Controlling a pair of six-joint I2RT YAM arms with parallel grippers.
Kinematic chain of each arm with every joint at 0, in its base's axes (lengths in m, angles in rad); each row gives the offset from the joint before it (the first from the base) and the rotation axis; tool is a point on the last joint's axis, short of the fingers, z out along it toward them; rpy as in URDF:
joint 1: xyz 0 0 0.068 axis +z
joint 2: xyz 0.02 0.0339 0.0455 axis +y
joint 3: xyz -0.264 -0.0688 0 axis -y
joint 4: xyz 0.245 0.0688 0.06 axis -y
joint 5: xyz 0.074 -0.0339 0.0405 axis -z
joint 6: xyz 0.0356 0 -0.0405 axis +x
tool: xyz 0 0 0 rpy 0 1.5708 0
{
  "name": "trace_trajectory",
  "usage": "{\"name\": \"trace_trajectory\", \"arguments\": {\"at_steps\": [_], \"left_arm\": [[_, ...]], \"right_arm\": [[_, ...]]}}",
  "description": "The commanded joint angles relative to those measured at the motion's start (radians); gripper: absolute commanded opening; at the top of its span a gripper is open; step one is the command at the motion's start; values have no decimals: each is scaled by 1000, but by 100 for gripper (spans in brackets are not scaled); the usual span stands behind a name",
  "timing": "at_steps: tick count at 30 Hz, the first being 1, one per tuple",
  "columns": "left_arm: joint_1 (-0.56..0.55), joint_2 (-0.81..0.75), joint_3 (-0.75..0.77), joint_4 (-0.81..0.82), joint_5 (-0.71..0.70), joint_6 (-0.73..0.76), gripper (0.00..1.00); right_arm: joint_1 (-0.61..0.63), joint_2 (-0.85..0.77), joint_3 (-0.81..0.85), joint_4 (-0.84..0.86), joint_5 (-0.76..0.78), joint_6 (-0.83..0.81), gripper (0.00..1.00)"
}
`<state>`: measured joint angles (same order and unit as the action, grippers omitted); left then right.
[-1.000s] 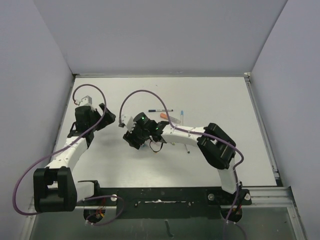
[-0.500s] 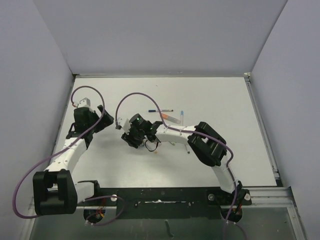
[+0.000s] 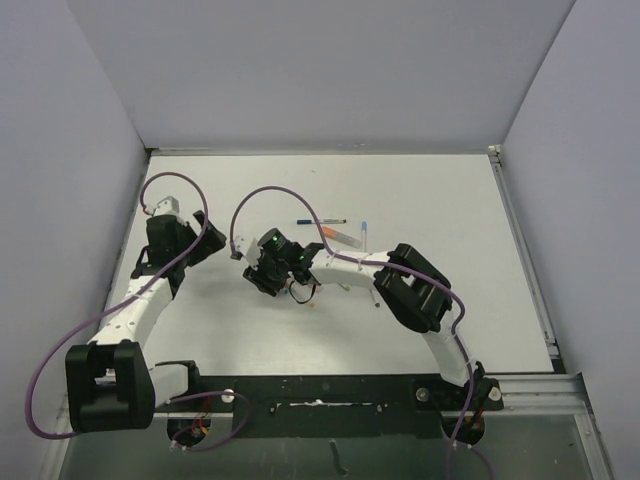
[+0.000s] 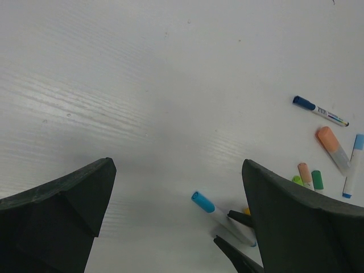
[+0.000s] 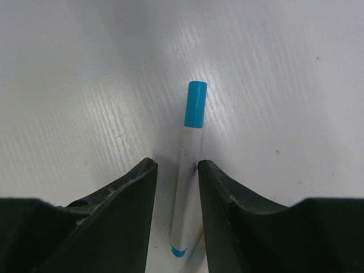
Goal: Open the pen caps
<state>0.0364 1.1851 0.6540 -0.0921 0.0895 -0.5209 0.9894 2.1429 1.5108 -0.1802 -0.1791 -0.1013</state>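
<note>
A white pen (image 5: pixel 187 170) with a light blue cap (image 5: pixel 195 104) lies on the white table. My right gripper (image 5: pixel 177 170) points down at it, its jaws slightly apart on either side of the barrel. The right finger touches the barrel; the left finger stands a little off it. The left wrist view shows this pen (image 4: pixel 223 217) with the right fingertips (image 4: pixel 239 216) on either side. My left gripper (image 4: pixel 176 205) is wide open and empty, above bare table to the left (image 3: pixel 210 232). My right gripper (image 3: pixel 298 290) is near the table's middle.
Beyond the pen lie a blue-capped pen (image 4: pixel 318 111), a salmon highlighter (image 4: pixel 333 149), a light blue-ended pen (image 4: pixel 352 165), and orange- and green-capped pens. Grey walls enclose the table (image 3: pixel 450 200).
My right arm has lowered and its gripper has settled over the light blue-capped pen. My left gripper has barely moved.
</note>
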Motion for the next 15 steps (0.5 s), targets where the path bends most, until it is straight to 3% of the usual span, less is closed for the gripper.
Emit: {"name": "trace_trajectory", "arguments": {"at_steps": [1, 10, 15], "left_arm": [[11, -40, 32, 17, -6, -6, 95], [20, -38, 30, 22, 2, -8, 95], [22, -35, 30, 30, 12, -13, 95]], "right_arm": [[8, 24, 22, 9, 40, -15, 38], [8, 25, 24, 21, 67, -1, 41], [10, 36, 25, -5, 68, 1, 34]]}}
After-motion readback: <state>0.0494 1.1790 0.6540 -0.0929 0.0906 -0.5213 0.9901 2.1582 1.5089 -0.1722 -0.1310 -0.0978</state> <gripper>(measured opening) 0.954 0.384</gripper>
